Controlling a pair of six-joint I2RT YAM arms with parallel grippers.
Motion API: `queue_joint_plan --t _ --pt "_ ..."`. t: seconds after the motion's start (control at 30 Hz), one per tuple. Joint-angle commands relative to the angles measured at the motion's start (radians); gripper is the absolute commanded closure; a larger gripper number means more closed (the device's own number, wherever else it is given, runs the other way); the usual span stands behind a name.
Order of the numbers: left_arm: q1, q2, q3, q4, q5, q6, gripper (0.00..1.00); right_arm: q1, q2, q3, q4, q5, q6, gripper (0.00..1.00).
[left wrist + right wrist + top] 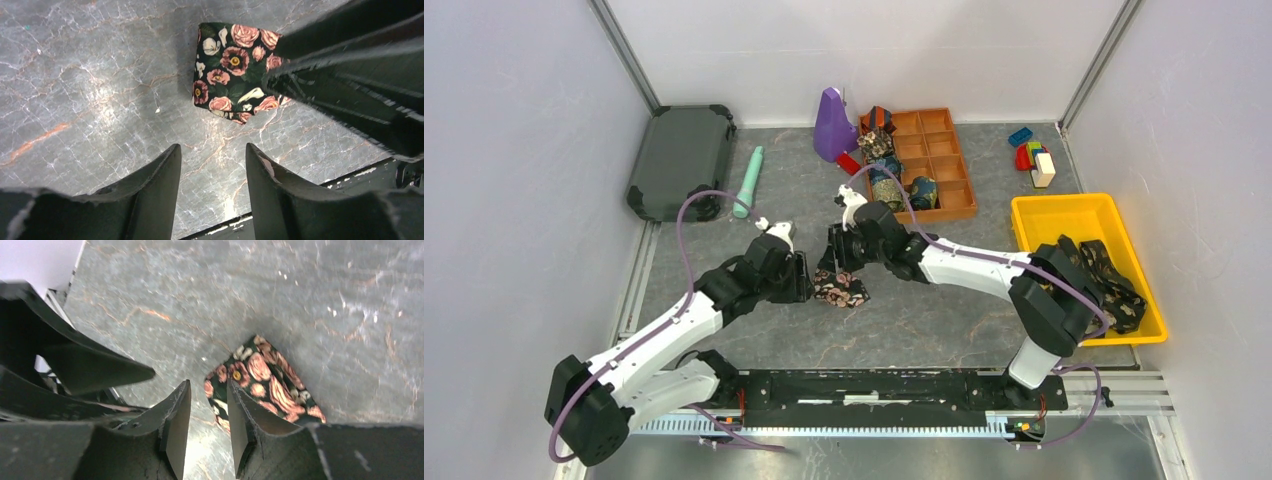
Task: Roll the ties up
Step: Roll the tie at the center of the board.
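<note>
A rolled dark tie with pink roses lies on the grey marbled table between the two grippers. My left gripper is open and empty just left of it. In the left wrist view the gripper points at bare table, with the tie ahead of the fingertips. My right gripper hovers just behind the tie. In the right wrist view this gripper is open with a narrow gap and holds nothing. There the tie lies beside and partly under the right finger. Other rolled ties sit in an orange tray.
A yellow bin at the right holds loose dark ties. A purple object, a teal cylinder, a dark grey case and coloured toy blocks stand along the back. White walls enclose the table.
</note>
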Motion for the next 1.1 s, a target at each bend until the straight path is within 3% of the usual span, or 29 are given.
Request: queue_joint_plan --t 0.0,0.2,0.4,0.63,1.07 --pt "-0.015 -0.036 -0.029 -0.020 0.002 -0.077 0.44 -0.010 0.027 0.106 -0.034 0.009 -0.032 0.60" --pt "-0.053 -0.034 -0.057 -0.020 0.000 -0.125 0.54 -0.049 0.090 0.199 -0.096 0.041 -0.057 0.60" --pt "-0.073 0.001 -0.099 0.017 -0.007 -0.156 0.62 -0.085 0.176 0.248 -0.147 0.058 -0.089 0.68" --pt "-0.096 0.056 -0.168 0.164 0.040 -0.224 0.64 -0.106 0.274 0.326 -0.209 0.049 -0.148 0.70" --pt "-0.137 0.208 -0.137 0.315 -0.007 -0.276 0.66 -0.108 0.302 0.276 -0.185 -0.002 -0.160 0.72"
